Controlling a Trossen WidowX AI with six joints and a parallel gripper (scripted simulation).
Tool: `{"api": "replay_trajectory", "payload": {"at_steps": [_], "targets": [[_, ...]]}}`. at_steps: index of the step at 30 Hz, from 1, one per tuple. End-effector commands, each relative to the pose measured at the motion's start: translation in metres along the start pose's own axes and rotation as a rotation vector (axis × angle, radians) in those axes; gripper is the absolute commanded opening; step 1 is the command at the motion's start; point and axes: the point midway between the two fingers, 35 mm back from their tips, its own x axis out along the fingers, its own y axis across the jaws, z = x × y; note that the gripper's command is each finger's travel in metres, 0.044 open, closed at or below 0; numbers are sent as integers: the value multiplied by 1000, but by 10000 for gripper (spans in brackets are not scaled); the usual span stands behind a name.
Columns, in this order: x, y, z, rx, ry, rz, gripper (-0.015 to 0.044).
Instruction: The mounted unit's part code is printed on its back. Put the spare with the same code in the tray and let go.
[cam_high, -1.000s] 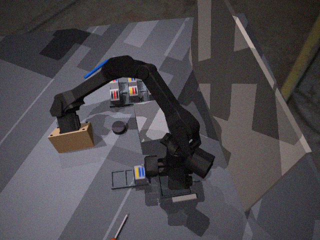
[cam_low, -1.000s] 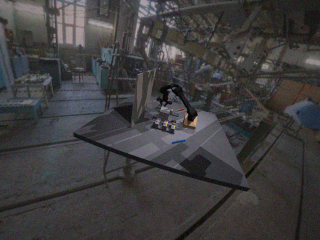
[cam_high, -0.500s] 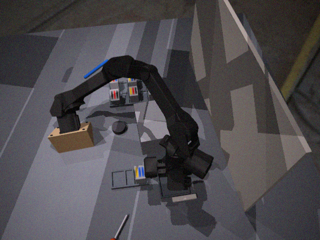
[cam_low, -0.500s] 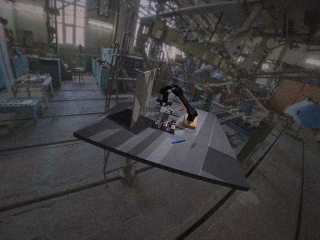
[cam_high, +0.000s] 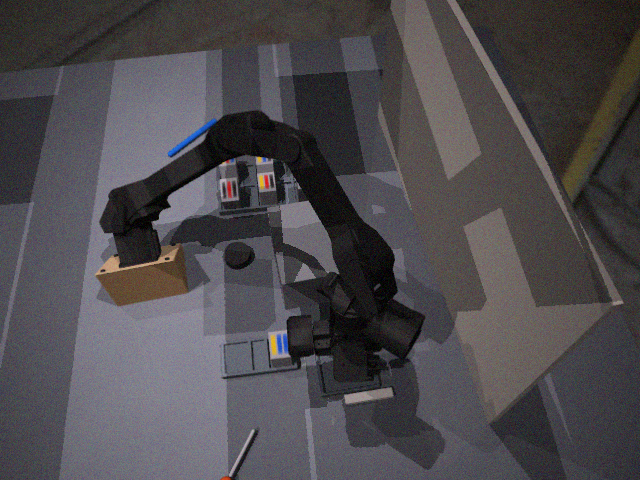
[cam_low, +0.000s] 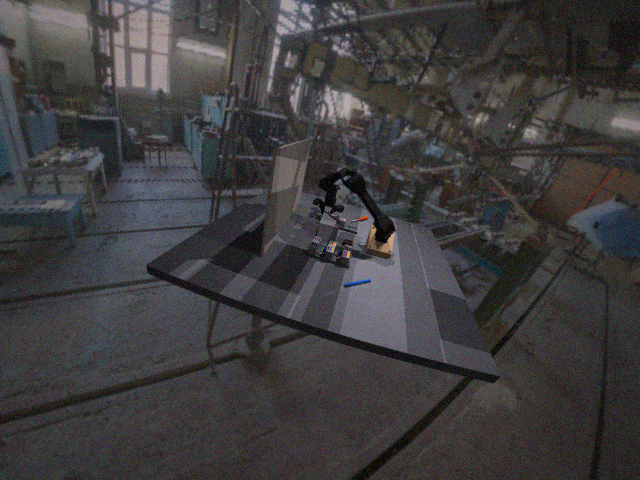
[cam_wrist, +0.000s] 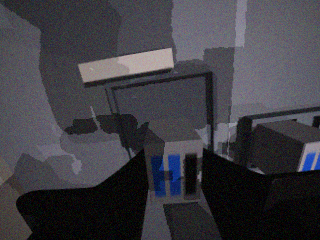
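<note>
My gripper (cam_high: 354, 364) (cam_wrist: 169, 148) is shut on a small grey spare (cam_wrist: 174, 136), whose face shows two blue stripes and a black one. In the top view it is over the outlined tray (cam_high: 328, 383) (cam_wrist: 160, 102). The wrist view shows tray floor beyond the spare; I cannot tell whether the spare touches it. A unit with yellow and blue stripes (cam_high: 279, 347) (cam_wrist: 277, 142) sits in the right end of a three-part rack (cam_high: 236, 360). Several striped units, one white with red and black (cam_high: 229, 190), stand in the back rack (cam_high: 242, 211). The mounted unit's code cannot be made out.
A tall panel (cam_high: 439, 201) (cam_low: 283, 193) stands right of the arm. A dark disc is between the racks. A pale bar (cam_high: 368, 396) (cam_wrist: 127, 66) borders the tray. A blue rod (cam_high: 192, 137) (cam_low: 357, 283) and screwdriver (cam_high: 241, 454) lie farther off.
</note>
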Motion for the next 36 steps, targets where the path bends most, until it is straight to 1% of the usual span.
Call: {"api": "replay_trajectory", "payload": {"at_steps": [1, 13, 15, 19, 21, 36], "targets": [[-1, 0, 0, 0, 0, 0, 131], [-3, 0, 0, 0, 0, 1, 440], [-22, 3, 2, 2, -1, 1, 440], [-86, 1, 2, 8, -1, 1, 440], [-105, -1, 1, 10, 1, 0, 440], [-108, -2, 5, 21, -3, 21, 440]]}}
